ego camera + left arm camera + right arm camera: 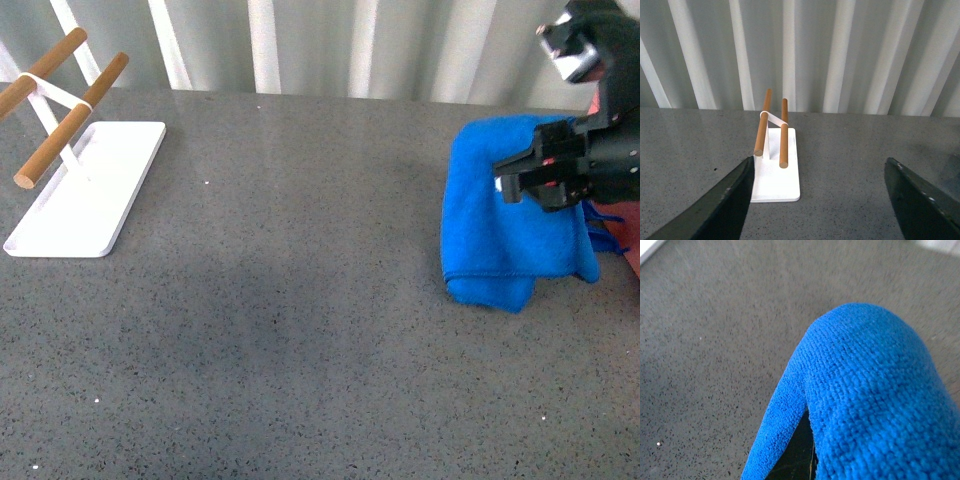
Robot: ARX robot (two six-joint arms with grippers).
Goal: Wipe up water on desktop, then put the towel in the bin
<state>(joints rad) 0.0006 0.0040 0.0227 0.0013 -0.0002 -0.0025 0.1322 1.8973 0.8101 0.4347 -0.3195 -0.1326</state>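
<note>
The blue towel (505, 220) hangs folded at the right of the dark grey desktop (300, 300), its lower fold near or on the surface. My right gripper (545, 180) is shut on the towel's right side. In the right wrist view the towel (870, 395) fills the lower right and drapes over the jaws, hiding them. My left gripper (820, 200) is open and empty above the desktop (840, 165), facing the white tray. A sliver of salmon pink at the right edge (632, 255) may be the bin. I see no water on the desktop.
A flat white tray (85, 190) with two wooden rods (70, 120) stands at the far left; it also shows in the left wrist view (775, 172). A white corrugated wall (840, 55) runs behind the desktop.
</note>
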